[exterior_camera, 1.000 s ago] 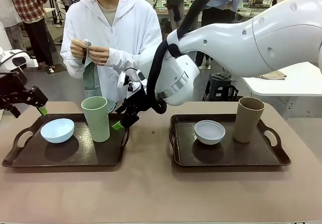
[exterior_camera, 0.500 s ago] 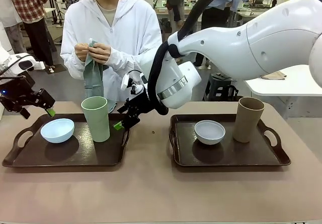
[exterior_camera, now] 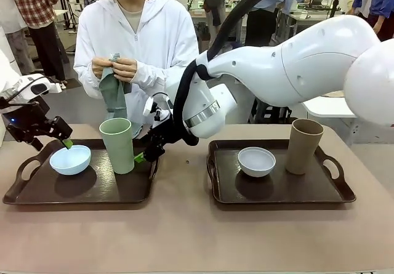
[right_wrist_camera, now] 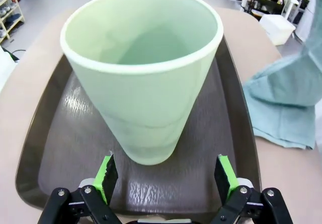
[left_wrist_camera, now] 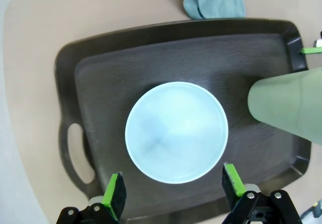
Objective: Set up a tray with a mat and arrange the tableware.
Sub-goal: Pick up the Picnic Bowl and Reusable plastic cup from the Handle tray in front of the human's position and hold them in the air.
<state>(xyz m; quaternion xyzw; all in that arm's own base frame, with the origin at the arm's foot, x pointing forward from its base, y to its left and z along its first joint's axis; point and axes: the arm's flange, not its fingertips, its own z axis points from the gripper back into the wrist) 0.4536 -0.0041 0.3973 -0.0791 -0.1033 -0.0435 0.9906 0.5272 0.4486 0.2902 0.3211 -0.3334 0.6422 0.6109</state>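
Two dark trays stand on the table. The left tray (exterior_camera: 80,191) carries a pale blue bowl (exterior_camera: 70,159) and a pale green cup (exterior_camera: 117,145). The right tray (exterior_camera: 280,191) carries a white bowl (exterior_camera: 257,161) and a tan cup (exterior_camera: 304,146). My left gripper (exterior_camera: 58,140) hovers open above the blue bowl (left_wrist_camera: 176,132), its fingers (left_wrist_camera: 114,190) straddling the near rim. My right gripper (exterior_camera: 144,154) stands open just beside the green cup (right_wrist_camera: 143,73), touching nothing. The person holds a teal cloth mat (exterior_camera: 112,95) in both hands, its lower end hanging to the table behind the left tray.
The cloth's end (right_wrist_camera: 287,103) lies on the table beside the left tray's (right_wrist_camera: 65,133) far edge. My right arm reaches across the middle of the table. Bare tabletop (exterior_camera: 184,237) runs along the near side. Other people and tables stand far behind.
My left gripper has moved right and down, over the blue bowl. My right gripper has shifted slightly left, closer to the green cup. The person still holds the cloth.
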